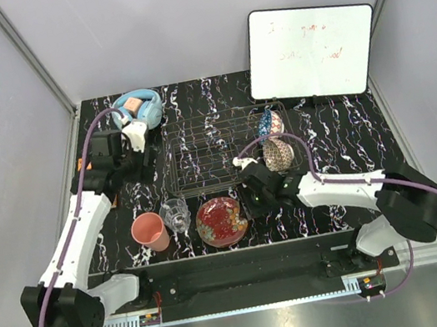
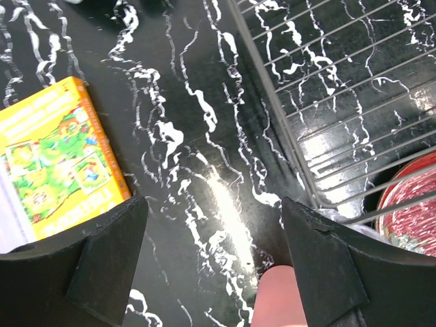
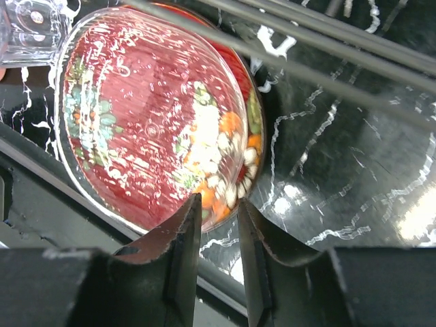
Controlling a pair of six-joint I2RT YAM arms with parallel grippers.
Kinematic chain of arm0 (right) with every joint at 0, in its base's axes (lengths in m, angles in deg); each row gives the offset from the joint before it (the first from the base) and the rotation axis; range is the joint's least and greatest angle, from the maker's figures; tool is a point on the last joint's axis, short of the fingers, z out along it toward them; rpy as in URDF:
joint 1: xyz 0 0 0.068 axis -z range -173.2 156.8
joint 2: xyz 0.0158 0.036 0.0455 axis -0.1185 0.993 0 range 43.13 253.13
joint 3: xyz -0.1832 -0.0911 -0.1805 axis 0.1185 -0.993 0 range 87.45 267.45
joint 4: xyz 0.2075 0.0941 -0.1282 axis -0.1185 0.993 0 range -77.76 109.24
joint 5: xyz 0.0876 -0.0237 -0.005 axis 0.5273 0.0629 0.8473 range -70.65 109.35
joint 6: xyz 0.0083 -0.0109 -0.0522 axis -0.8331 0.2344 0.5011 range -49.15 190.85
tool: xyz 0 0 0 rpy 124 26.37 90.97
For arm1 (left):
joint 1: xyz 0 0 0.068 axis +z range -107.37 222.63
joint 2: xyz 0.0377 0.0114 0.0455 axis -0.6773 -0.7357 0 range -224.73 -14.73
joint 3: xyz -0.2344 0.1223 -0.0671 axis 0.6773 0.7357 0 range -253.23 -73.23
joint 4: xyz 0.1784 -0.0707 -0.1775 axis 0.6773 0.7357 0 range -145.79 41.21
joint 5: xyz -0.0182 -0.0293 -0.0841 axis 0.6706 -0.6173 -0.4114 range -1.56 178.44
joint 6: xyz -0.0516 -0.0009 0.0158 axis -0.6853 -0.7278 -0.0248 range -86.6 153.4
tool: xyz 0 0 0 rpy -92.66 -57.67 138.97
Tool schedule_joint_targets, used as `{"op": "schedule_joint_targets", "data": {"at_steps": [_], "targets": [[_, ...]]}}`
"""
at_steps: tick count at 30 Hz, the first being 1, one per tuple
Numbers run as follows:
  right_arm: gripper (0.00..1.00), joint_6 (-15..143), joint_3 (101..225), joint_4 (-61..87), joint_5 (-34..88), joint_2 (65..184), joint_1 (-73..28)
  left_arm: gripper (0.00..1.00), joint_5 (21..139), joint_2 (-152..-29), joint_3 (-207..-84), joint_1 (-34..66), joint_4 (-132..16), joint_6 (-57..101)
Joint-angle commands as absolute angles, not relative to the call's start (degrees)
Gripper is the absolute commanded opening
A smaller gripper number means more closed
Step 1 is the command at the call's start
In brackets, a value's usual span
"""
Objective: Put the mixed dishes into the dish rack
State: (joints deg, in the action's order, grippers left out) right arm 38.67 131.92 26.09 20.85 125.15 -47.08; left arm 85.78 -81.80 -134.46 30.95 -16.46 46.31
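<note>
The red floral plate (image 1: 221, 220) lies on the table in front of the dish rack (image 1: 216, 151). My right gripper (image 1: 250, 198) is at the plate's right edge. In the right wrist view its narrow-set fingertips (image 3: 219, 208) are still parted at the plate's rim (image 3: 146, 116), one finger over the plate and one outside it. The salmon-pink cup (image 1: 150, 230) and the clear tumbler (image 1: 175, 213) stand left of the plate. The blue patterned bowl (image 1: 269, 123) and the cream lattice bowl (image 1: 278, 153) sit in the rack's right end. My left gripper (image 1: 143, 170) is open and empty over the table left of the rack, with the cup (image 2: 279, 300) just below it.
Blue headphones (image 1: 137, 106) lie at the back left. A whiteboard (image 1: 310, 50) leans at the back right. An orange box (image 2: 58, 157) lies left of my left gripper. The rack's wire edge (image 2: 286, 136) runs close on its right. The table's front rail (image 3: 41, 177) is close below the plate.
</note>
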Motion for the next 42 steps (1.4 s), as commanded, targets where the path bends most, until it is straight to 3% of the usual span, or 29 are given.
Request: {"op": "schedule_joint_targets", "data": {"at_steps": [1,17,23,30,42], "targets": [[0.36,40.3,134.0,21.7,23.6,127.8,-47.2,0.84,87.6,-78.3,-131.9,32.0,-16.9,47.5],[0.34,41.6,134.2,19.1,23.0,132.9,-47.2,0.83,86.1,-76.2,-129.5,33.1,-17.0,46.2],[0.26,41.5,133.8,18.0,22.8,134.4,-47.2,0.83,86.2,-75.6,-128.6,33.2,-17.1,46.2],[0.0,41.1,132.0,18.0,21.7,133.1,-47.3,0.83,86.1,-75.2,-128.6,33.3,-17.2,45.9],[0.0,44.5,136.7,25.6,15.5,119.0,-47.2,0.83,86.4,-74.8,-128.8,33.3,-17.3,46.0]]}}
